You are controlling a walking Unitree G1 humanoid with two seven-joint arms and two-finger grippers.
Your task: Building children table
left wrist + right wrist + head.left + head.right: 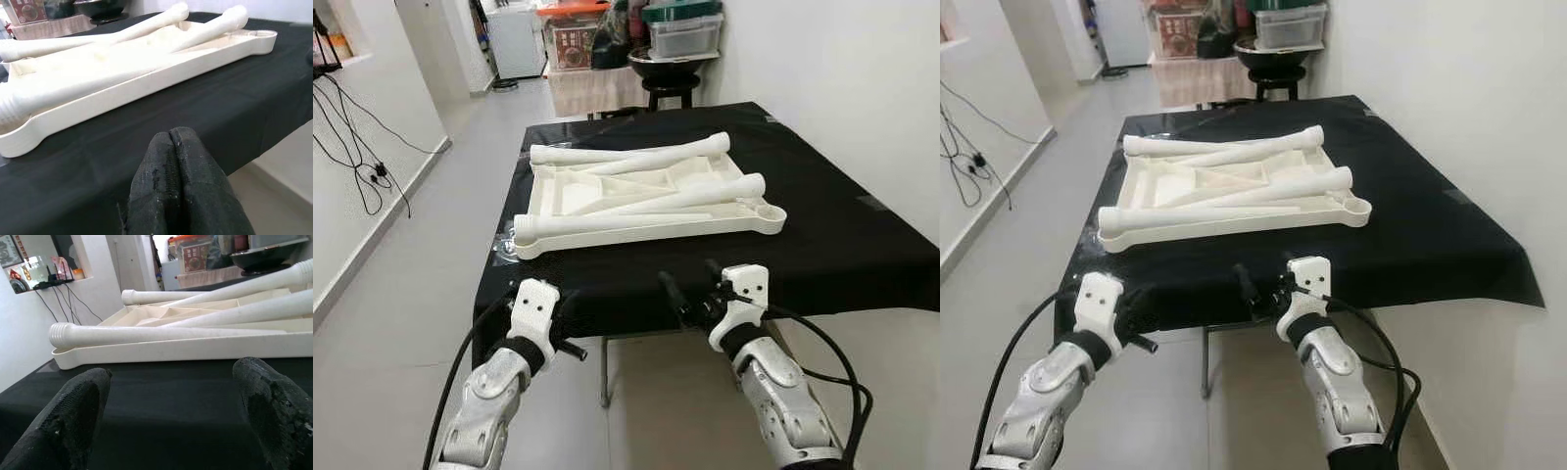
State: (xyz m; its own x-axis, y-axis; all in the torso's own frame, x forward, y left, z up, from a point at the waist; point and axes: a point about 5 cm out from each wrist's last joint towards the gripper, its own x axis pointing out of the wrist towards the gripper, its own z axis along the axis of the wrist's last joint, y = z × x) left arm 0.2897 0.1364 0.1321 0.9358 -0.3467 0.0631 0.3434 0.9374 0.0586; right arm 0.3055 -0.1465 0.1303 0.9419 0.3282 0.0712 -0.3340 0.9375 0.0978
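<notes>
Four loose legs (651,201) lie across the upturned tabletop (756,217) on a black cloth, awaiting assembly, while nearer, the empty left gripper (182,161) is closed and the right gripper (171,406) spread wide.

I find no legible text anywhere. Red printed box (574,44) far beyond right gripper (690,284), past table's far end: markings present, too small and blurred for me to read. White tabletop (646,201): no label or marking seen.
</notes>
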